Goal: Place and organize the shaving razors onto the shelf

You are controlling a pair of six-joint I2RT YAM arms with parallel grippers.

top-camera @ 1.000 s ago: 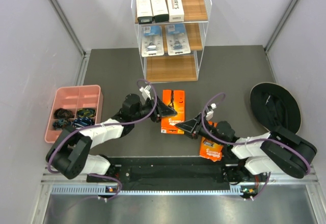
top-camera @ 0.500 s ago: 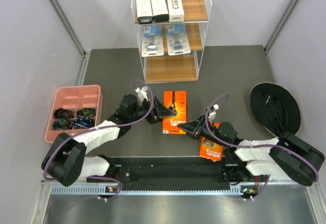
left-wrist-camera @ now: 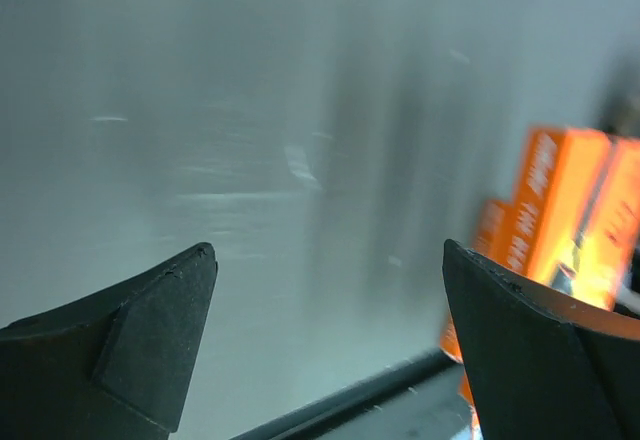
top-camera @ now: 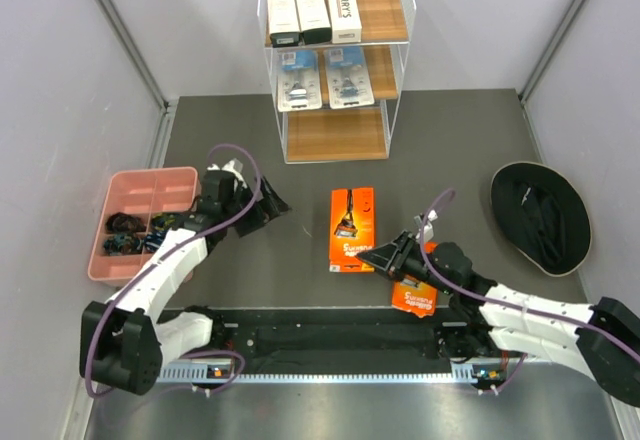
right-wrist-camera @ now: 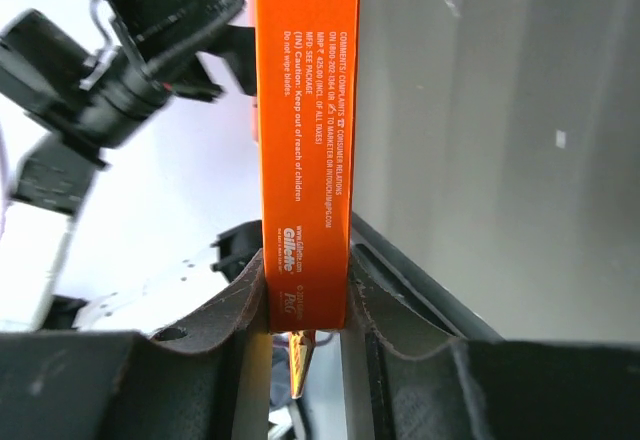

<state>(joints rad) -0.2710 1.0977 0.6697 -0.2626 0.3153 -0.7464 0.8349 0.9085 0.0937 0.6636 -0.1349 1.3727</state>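
One orange razor card [top-camera: 352, 228] is held up above mid-table, and my right gripper [top-camera: 385, 253] is shut on its near right corner. The right wrist view shows its orange edge [right-wrist-camera: 305, 110] pinched between both fingers. A second orange card [top-camera: 415, 296] lies partly under my right arm. My left gripper [top-camera: 268, 204] is open and empty, left of the card, near the pink tray. In its wrist view the jaws stand wide apart [left-wrist-camera: 328, 250], with the orange cards [left-wrist-camera: 560, 220] blurred at right. The shelf [top-camera: 336, 135] holds three white boxes [top-camera: 313, 11] on top and two blue blister packs [top-camera: 323, 77] on the middle tier.
A pink compartment tray [top-camera: 150, 173] with dark small items sits at the left. A black round hat-like object [top-camera: 540, 215] lies at the right. The shelf's bottom wooden tier shows bare wood. Grey walls close in both sides.
My left gripper has drawn back from the orange card to the left, towards the pink tray. The card has shifted slightly right and straightened. The right gripper stays shut on it.
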